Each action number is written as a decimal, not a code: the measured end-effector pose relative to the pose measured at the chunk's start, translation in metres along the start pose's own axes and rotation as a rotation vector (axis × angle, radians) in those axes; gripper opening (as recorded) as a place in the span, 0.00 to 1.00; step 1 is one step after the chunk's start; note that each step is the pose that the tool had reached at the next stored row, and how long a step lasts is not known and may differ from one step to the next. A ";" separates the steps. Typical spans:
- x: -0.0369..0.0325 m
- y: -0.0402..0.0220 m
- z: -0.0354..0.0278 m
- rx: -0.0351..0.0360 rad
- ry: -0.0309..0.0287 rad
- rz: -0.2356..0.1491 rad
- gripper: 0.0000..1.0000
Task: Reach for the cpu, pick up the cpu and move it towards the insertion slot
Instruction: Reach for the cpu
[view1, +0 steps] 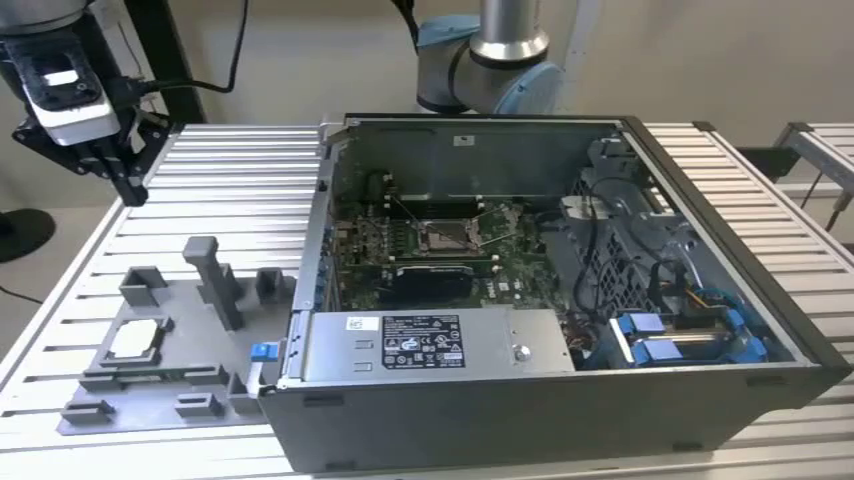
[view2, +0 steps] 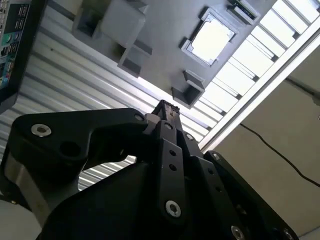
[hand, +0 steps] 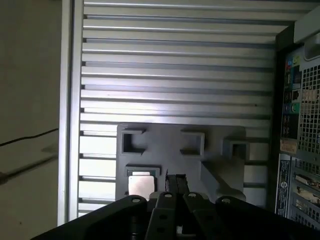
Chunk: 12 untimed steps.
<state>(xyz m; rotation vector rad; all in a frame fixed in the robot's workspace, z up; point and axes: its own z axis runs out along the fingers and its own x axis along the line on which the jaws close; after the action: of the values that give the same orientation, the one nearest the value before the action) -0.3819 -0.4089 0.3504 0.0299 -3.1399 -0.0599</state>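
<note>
Cpu (view1: 138, 340) lies flat in a pocket of the grey fixture plate (view1: 150, 412), beside the open computer case (view1: 534, 425) holding the insertion slot (view1: 447, 235). Well apart above it, the gripper (view1: 131, 192) points down, fingers (view2: 166, 120) pressed together, empty; bare table slats (view1: 227, 185) stretch beyond the plate.

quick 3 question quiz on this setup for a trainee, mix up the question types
1. True or false: the cpu lies in the grey fixture, well apart from the gripper.
2. Where is the insertion slot? A: on the bare slats. B: on the green board inside the open computer case. C: in the fixture beside the cpu.
3. Fill in: the gripper holds nothing, and it is ___ (open or shut).

Key: 1 true; 2 B; 3 shut.
</note>
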 end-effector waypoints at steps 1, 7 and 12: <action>0.0009 -0.0025 0.0000 0.0000 0.0000 0.000 0.00; 0.0088 -0.0176 -0.0003 0.0000 0.0000 0.000 0.00; 0.0195 -0.0256 0.0000 0.0000 -0.0001 0.000 0.00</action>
<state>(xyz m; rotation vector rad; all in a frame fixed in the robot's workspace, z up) -0.4009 -0.4348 0.3495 0.0298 -3.1400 -0.0599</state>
